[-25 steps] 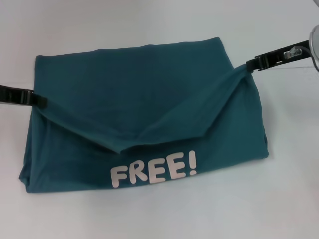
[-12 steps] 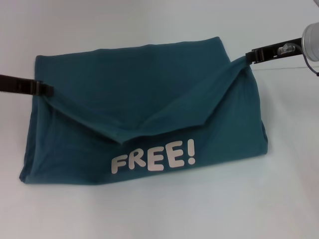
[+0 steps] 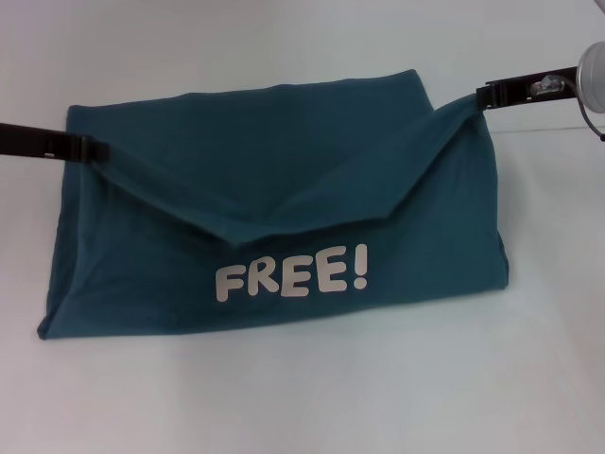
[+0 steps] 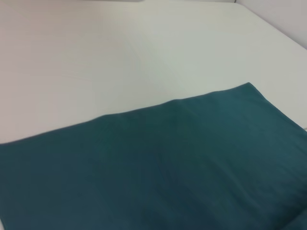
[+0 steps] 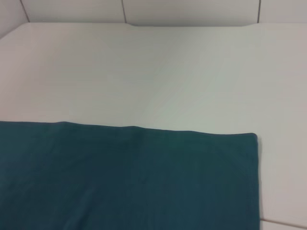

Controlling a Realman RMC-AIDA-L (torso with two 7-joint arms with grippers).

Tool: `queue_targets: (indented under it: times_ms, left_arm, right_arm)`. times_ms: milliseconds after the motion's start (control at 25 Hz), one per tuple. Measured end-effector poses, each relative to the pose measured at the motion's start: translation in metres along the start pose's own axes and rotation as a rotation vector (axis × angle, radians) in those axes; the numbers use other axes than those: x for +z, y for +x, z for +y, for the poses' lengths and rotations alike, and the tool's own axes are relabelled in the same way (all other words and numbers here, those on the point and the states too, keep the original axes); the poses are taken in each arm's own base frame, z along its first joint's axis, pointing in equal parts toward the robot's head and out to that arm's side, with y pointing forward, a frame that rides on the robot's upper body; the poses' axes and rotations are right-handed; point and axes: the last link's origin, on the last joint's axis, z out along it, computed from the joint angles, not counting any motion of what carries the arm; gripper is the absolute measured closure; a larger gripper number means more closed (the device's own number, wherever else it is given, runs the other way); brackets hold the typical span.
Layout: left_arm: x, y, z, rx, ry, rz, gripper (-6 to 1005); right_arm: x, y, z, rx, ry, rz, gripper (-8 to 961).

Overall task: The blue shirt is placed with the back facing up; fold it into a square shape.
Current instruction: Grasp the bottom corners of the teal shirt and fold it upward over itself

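The blue shirt point(image 3: 274, 180) lies partly folded on the white table point(image 3: 284, 397), with white "FREE!" lettering point(image 3: 291, 278) showing on the near flap. My left gripper point(image 3: 87, 149) is shut on the shirt's left corner and holds it up off the table. Across from it, my right gripper point(image 3: 482, 95) is shut on the right corner, also lifted. The raised layer sags in a V between the two grippers. Both wrist views show only plain teal cloth of the shirt point(image 4: 158, 172) point(image 5: 124, 177) on the table, not the fingers.
White table surface point(image 5: 158, 72) stretches beyond the shirt's far edge, up to a tiled wall point(image 5: 192, 9). A seam in the table point(image 3: 558, 129) runs off to the right behind the right arm.
Both grippers have carried the held corners away from me. The sagging fold has drawn back, so the lettering sits farther from the near edge and the lower flap looks taller.
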Motion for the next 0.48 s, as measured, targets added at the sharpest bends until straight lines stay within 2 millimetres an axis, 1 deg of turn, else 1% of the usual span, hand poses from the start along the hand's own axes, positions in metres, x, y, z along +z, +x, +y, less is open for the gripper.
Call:
queue_targets:
  times_ms: [240, 480]
  left_arm:
    - [0.002, 0.004, -0.002, 0.009, 0.018, 0.025, 930]
    - [0.011, 0.002, -0.007, 0.011, 0.059, 0.043, 930]
  right_arm:
    - [0.003, 0.001, -0.007, 0.019, 0.031, -0.027, 941]
    - [0.007, 0.003, -0.012, 0.025, 0.061, -0.049, 942]
